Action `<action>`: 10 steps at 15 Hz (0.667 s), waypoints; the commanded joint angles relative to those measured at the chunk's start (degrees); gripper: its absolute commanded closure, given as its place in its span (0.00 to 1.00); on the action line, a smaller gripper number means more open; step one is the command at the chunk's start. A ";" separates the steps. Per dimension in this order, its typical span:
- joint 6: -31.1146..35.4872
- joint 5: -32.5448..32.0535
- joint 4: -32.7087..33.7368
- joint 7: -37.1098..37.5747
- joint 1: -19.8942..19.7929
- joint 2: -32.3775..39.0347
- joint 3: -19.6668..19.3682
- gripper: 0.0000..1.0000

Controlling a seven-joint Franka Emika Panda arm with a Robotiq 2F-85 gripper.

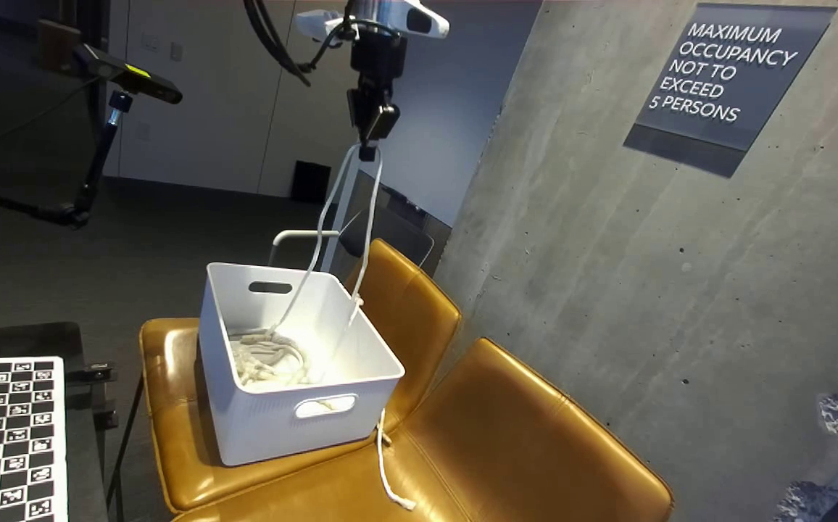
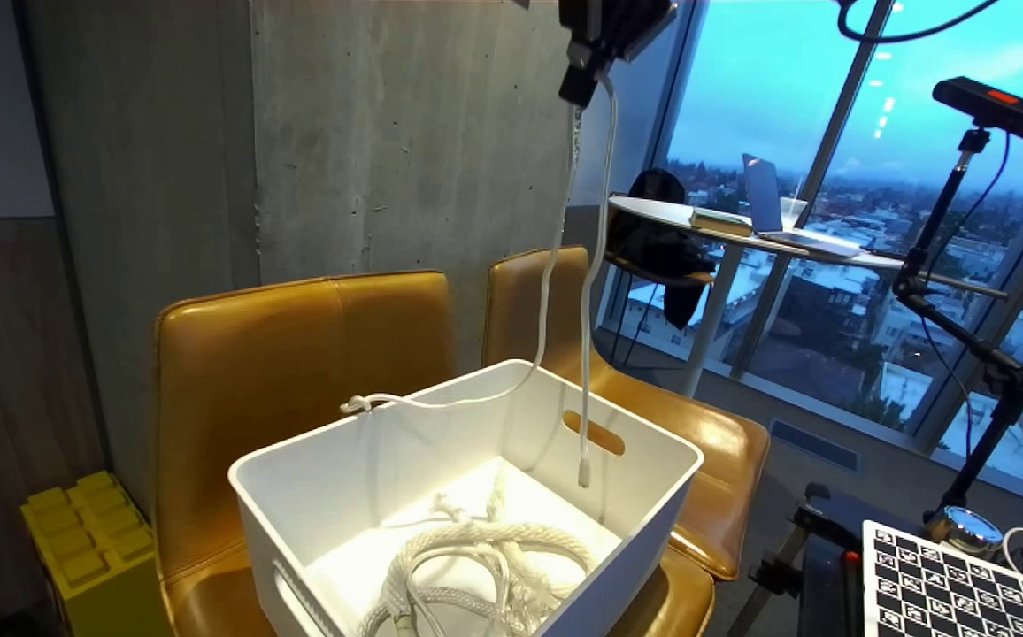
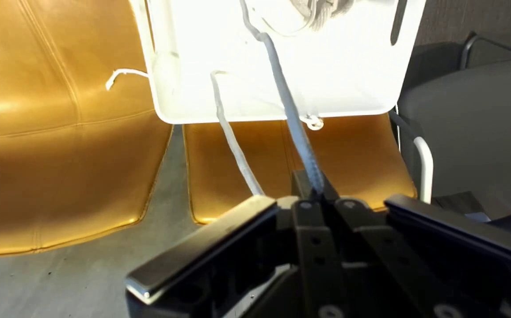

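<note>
In an exterior view: my gripper (image 1: 368, 151) is at top center, pressed together and pinching the thin rope (image 1: 372, 209) at the top of a loop. Both sides of the loop drop to the white bin (image 1: 281, 428), left of center on a tan chair (image 1: 169, 377). One side goes down inside, toward the coiled rope (image 1: 268, 357); the other side meets the knot (image 1: 358, 299) at the bin's right rim. Done, as I read it: pinch made, top of the loop well above the bin. A loose cord end (image 1: 384, 475) lies outside the bin, bottom center, on the neighboring chair (image 1: 535, 428); can't tell which rope it belongs to.

In an exterior view: pinch is top center, a bit right. One side hangs nearly plumb, its free end (image 2: 584, 473) inside the bin by the handle slot (image 2: 604, 436); can't tell if it touches the wall. The other side sags, then runs left to the knot on the rim. Left, my judgement: free end is below rim level, knot not clear of the rim. Coiled rope sits on the bin floor, bottom center, not in my pinch.

Wrist view: I come in from bottom center, closed on the rope. Both sides run up-frame toward the bin at top; knot shows just outside its lower rim. I'd call it partway: thin rope partly lifted, coiled rope not lifted.
</note>
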 commanded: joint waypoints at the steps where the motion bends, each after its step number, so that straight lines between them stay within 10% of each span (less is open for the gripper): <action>1: 4.29 1.79 -5.48 -1.52 -1.31 -1.04 1.43 0.99; 6: 6.49 1.31 -8.54 -1.94 -1.51 1.28 1.51 0.99; 7: 6.10 1.38 -9.08 -2.21 -1.59 2.02 1.47 0.72; 10: 5.76 1.12 -10.52 -2.61 -1.76 4.55 1.37 0.58</action>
